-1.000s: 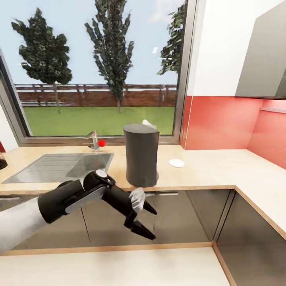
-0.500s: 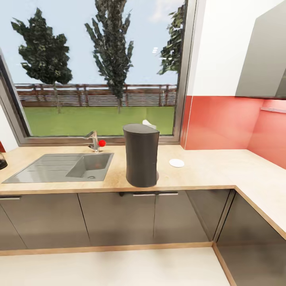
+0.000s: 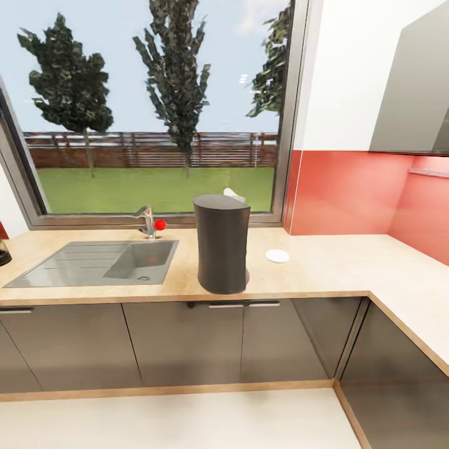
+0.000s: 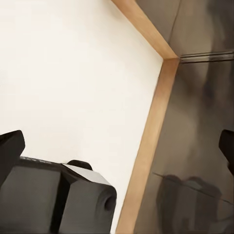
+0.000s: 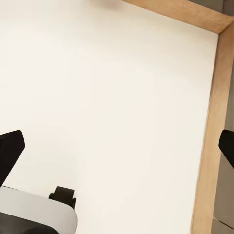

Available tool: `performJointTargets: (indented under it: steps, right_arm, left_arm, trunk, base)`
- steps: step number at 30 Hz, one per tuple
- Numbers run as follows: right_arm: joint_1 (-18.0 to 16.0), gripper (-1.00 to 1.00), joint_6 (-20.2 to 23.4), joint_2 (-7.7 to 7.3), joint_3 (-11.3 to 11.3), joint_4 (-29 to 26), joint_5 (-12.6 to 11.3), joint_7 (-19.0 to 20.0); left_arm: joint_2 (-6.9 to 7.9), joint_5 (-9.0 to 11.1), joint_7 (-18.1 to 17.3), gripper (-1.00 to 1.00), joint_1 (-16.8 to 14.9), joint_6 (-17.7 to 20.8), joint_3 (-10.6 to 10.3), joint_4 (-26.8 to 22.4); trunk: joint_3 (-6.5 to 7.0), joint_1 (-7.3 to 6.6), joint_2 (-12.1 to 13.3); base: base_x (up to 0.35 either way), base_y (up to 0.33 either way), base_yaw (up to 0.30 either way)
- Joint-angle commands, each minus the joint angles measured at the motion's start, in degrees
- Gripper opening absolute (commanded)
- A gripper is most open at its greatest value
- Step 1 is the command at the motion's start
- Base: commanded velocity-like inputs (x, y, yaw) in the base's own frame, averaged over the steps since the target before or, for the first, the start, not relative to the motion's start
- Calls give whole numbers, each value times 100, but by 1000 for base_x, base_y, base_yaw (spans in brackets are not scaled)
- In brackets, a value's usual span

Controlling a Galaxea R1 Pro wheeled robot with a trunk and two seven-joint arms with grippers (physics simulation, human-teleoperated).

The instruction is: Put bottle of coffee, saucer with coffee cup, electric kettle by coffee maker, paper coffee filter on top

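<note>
coffee maker [image 3: 222,244]: upright on the table [image 3: 324,265], near the front edge, just right of the steel sink [image 3: 93,263]; smooth charcoal back turned toward the head camera, a sliver of white showing behind the top edge. saucer [image 3: 277,255]: flat on the table, right of the coffee maker and slightly further back, near it but apart, nothing on it. faucet [image 3: 147,222] with red knob: behind the sink, under the window [image 3: 149,106]. dark item [image 3: 4,252] cut off at the far left edge of the table: identity cannot be told. glossy dark cabinets [image 3: 187,343] below the table front; red backsplash [image 3: 349,193] on the right, where the table turns a corner toward the camera.

left end effector [image 4: 119,148]: two dark fingertips [image 4: 9,148] at opposite edges of the left wrist view, spread wide, nothing between them; pale floor [image 4: 73,73], a wood plinth strip [image 4: 151,131] and dark cabinet fronts beyond.

right end effector [image 5: 119,146]: fingertips [image 5: 9,148] likewise at opposite edges of the right wrist view, spread wide, holding nothing; pale floor and a wood strip beyond.
</note>
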Motion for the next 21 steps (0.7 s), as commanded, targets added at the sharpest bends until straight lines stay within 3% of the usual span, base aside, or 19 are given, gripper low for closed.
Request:
performJointTargets:
  steps: [1, 14, 21]
  right_arm:
    - [-4, 100, -16, -2, 24, 3, 3, 1]
    - [-4, 100, -16, 3, 25, -9, 7, -2]
    - [-4, 100, -16, 7, 27, -9, 7, -2]
  left_arm:
    - [0, 60, -15, 100, -3, 20, -22, 14]
    - [-9, 54, -17, 100, -2, 23, 64, 68]
    - [-9, 53, -18, 100, -2, 25, 71, 77]
  trunk:
    - [-8, 1, -6]
    - [-8, 1, -6]
    - [-8, 1, -6]
  base:
    - [0, 0, 0]
    - [0, 0, 0]
    - [0, 0, 250]
